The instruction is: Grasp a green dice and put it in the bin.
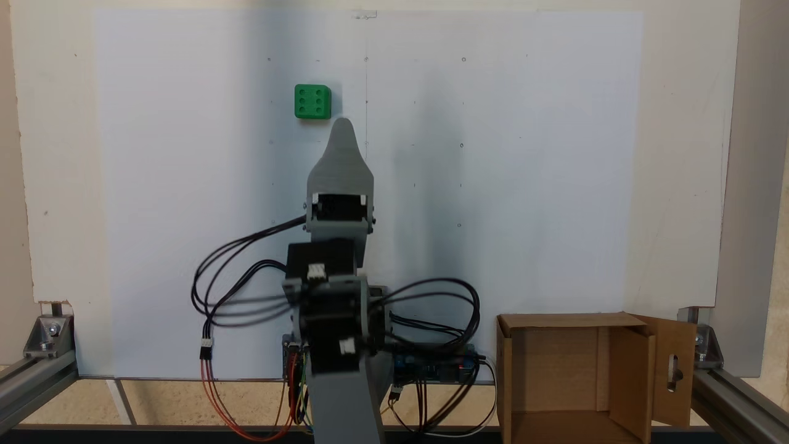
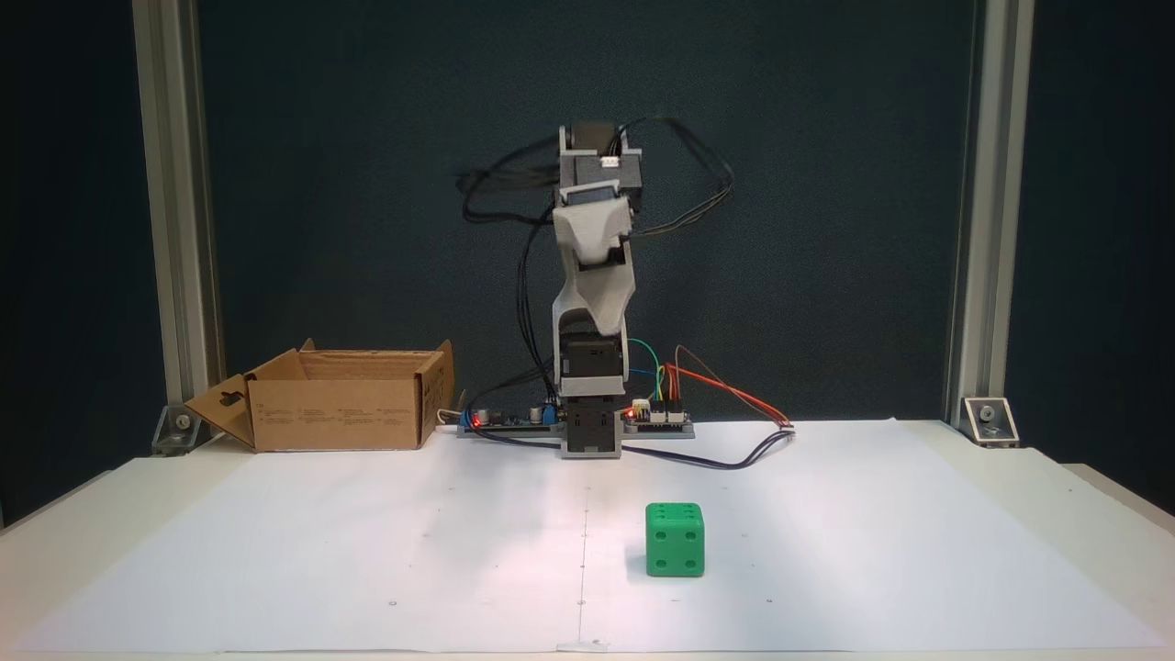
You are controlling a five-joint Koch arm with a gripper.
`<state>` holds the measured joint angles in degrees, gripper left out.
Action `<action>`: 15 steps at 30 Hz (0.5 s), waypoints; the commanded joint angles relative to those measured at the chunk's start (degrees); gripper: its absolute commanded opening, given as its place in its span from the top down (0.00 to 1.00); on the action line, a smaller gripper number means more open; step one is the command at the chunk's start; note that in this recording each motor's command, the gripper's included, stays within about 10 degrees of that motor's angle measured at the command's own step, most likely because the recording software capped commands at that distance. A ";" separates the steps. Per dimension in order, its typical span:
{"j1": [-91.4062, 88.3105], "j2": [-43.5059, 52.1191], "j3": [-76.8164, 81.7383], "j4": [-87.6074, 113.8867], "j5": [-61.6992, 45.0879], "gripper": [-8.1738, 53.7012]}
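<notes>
Even bright light, soft shadows

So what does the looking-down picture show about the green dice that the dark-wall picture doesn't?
From above, in a fixed view, the green dice shows its six-pip top. From the front, in a fixed view, the green dice shows a four-pip side. Both fixed views have the dice on white paper, apart from the bin and the arm.

1. In a fixed view we look steeply down from behind and above the arm (image 1: pixel 338 296), across the white sheet (image 1: pixel 524 185).
2. In a fixed view we sit low at the table's far edge, facing the arm (image 2: pixel 592 312) head-on.
3. Both share the sheet, the green dice (image 1: pixel 312 102) and the bin (image 2: pixel 340 404).
</notes>
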<state>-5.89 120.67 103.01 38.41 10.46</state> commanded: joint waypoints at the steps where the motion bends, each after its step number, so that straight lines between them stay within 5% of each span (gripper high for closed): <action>1: -0.79 -3.78 -6.86 9.30 3.08 0.17; 15: -5.98 -28.04 -27.60 19.42 8.26 0.17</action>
<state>-10.90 93.52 79.63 57.83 15.38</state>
